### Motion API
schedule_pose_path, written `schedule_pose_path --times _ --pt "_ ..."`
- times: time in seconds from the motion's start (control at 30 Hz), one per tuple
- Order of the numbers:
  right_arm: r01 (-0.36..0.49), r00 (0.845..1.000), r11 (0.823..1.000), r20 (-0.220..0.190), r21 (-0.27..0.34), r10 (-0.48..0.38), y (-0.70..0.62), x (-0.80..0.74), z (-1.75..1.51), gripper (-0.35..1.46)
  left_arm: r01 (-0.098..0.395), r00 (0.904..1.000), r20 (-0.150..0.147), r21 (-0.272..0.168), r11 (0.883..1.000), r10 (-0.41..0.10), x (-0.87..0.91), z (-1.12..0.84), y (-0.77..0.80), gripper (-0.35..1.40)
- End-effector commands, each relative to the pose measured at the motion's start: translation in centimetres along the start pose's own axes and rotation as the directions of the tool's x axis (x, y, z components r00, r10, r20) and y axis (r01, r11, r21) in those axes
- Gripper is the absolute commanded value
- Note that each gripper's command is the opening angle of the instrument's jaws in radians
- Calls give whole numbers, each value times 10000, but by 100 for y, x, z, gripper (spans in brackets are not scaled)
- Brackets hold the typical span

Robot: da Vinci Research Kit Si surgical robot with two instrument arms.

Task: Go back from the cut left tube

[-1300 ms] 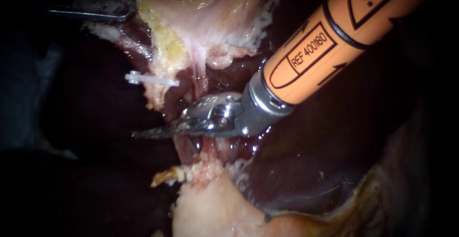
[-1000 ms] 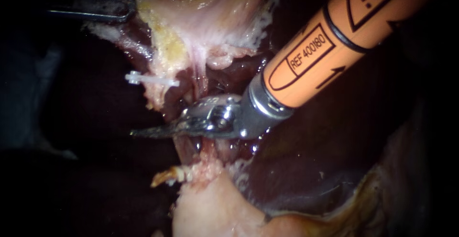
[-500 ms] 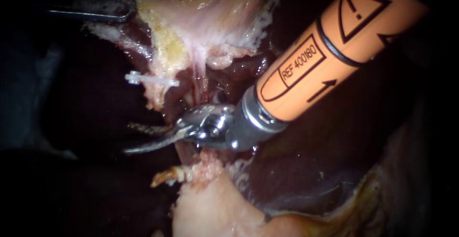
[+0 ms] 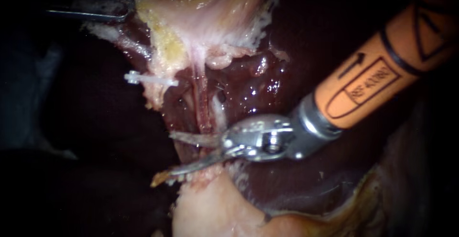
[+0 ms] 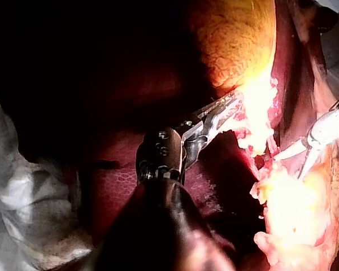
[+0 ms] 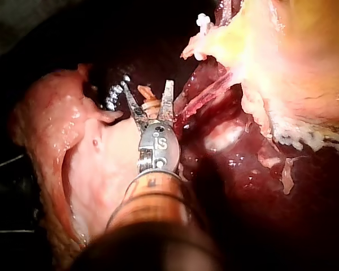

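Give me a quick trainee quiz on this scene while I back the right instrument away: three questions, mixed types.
1. True or false: the right instrument's end effector is shut.
2. The white clip sits: A) between the right instrument's blades; B) on tissue, apart from those blades; C) loose on the liver.
3. Which instrument grips the pale tissue at the endoscope view's upper left?

Key: 1 false, a gap shows between the blades. 2 B. 3 the left instrument.
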Motion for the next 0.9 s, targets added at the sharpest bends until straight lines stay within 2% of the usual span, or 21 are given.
schedule_pose_path --times 0.03,0.17,0.23,0.37,0.6,0.9 --pt "153 9997 9999 191 57 -154 1 0 -9 145 -1 10000 1 -6 10000 1 0 0 0 -35" --pt "895 9901 9960 1092 -41 -886 13 0 -50 145 -2 10000 1 -5 10000 2 0 0 0 -35" --pt "1126 9853 9936 1301 -102 -1104 18 1 -67 145 -2 10000 1 -6 10000 2 0 0 0 -35" --pt "1386 9809 9901 1407 -238 -1340 27 3 -105 145 -3 10000 2 -7 10000 3 0 0 0 -35" --pt "1278 9805 9907 1561 -466 -1191 35 12 -149 145 -5 10000 0 -4 10000 5 -1 0 -1 -35" --pt "1291 9741 9909 1919 -368 -1198 35 10 -159 145 -25 10000 -17 24 10000 25 -3 6 -4 -35"
